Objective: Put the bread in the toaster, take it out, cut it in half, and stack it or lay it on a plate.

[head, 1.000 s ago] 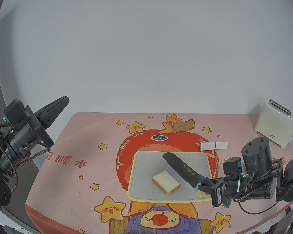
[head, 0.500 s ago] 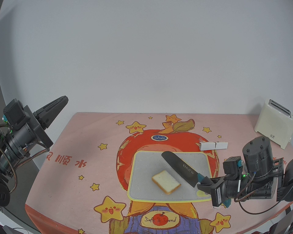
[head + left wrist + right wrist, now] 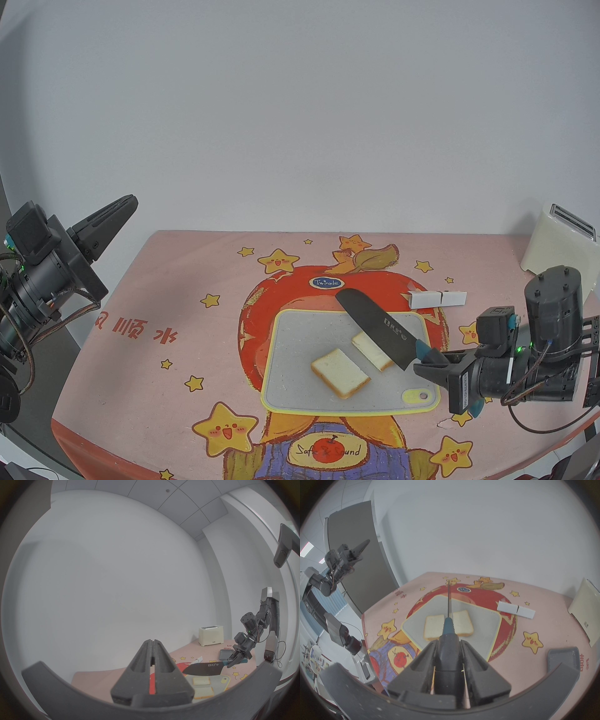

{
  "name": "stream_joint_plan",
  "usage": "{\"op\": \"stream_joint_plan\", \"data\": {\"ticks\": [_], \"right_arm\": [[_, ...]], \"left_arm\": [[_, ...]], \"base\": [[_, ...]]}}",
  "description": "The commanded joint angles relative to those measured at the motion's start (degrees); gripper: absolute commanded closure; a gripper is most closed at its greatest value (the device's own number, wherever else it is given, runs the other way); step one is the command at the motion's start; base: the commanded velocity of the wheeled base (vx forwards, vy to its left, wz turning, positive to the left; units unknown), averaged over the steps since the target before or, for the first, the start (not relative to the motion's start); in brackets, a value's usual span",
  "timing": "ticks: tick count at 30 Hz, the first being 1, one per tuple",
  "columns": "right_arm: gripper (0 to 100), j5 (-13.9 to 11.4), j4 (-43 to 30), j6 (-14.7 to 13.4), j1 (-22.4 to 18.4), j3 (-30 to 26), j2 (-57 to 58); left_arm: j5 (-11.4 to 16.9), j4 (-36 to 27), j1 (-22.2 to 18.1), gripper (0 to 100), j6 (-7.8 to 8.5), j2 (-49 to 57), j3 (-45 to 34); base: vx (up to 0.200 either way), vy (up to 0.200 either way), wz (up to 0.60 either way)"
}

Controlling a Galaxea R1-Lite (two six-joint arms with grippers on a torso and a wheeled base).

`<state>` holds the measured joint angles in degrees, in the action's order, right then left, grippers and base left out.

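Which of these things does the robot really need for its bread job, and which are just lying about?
For the job: pale bread half nearer the robot; second bread half; black-bladed, teal-handled knife in the right gripper; grey yellow-rimmed cutting board; cream toaster; dark grey square plate.
Lying about: two small white blocks; pink cartoon tablecloth.

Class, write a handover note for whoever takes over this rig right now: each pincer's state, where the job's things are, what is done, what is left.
Left pincer: shut, empty, raised off the table's left side.
Right pincer: shut on the knife by its handle, blade above the cutting board.
On the board: near bread half; far bread half, partly under the blade. Toaster at the far right corner.
Done: bread cut in two.
Left: put the knife down, lay or stack both halves on a plate; the grey tray by the right arm may be it.
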<state>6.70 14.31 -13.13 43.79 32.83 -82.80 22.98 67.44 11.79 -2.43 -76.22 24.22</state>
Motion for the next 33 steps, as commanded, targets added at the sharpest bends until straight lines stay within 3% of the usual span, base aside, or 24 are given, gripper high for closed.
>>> {"op": "stream_joint_plan", "data": {"ticks": [1, 11, 33], "right_arm": [[100, 0.06, 3.18, -0.05, -0.37, -1.36, 0.62], [100, -0.03, 15.48, 0.03, -0.19, -7.17, 1.15], [100, 0.68, 16.45, -0.05, 0.6, -9.27, 2.03]], "left_arm": [[0.14, 0.06, -0.01, 100, -0.04, -0.16, 0.12], [0.14, -0.03, -0.1, 100, -0.04, -0.34, 0.56], [0.49, 0.24, -0.01, 100, -0.04, 0.01, 0.12]], "base": [[0.0, 0.0, 0.0], [0.0, 0.0, 0.0], [0.0, 0.0, 0.0]]}}
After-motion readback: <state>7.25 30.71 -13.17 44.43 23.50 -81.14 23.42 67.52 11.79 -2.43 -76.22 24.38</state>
